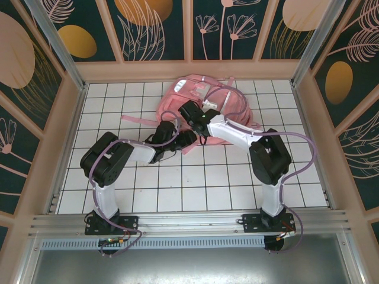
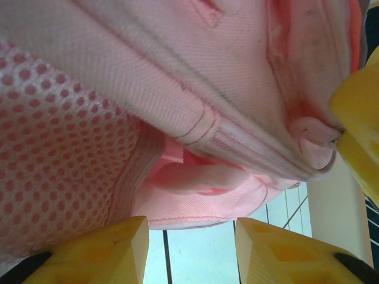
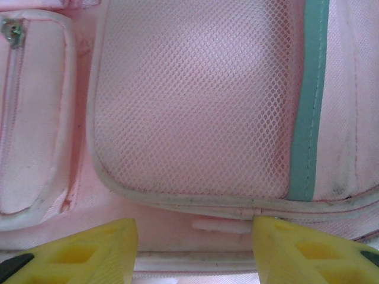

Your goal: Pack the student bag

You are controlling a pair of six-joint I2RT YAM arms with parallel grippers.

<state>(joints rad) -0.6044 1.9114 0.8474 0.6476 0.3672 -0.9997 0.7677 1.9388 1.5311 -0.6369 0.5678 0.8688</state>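
**Bag position relative to both end effectors**

The white tiled table (image 1: pixel 177 189) carries one task item. The student bag (image 1: pixel 228 100) lies flat at the far centre of the table, well away from the arm bases. Both arms reach forward and inward to it and meet over its near-left part. The arms cover much of the bag, so its long axis cannot be fixed with confidence; it appears to run from far-left to near-right.

The right end effector (image 1: pixel 190 111) is over the bag body and is the nearer of the two to the bag's centre. Its wrist view shows its fingers apart (image 3: pixel 195 236), with nothing clamped. Directly ahead of them lies a mesh pocket (image 3: pixel 195 100) edged by a teal strip (image 3: pixel 308 100).

The left end effector (image 1: pixel 188 139) is at the bag's near edge. Its fingers are also apart (image 2: pixel 190 236), with bare table tiles visible through the gap. The bag's lower seam and padded mesh panel (image 2: pixel 53 136) lie just ahead of the fingertips.

A small white tab (image 3: pixel 220 225) lies in line with the gap between the right fingers, its end meeting the tip of the right-hand one. If this is the pull, the next move likely depends on closing on it squarely.
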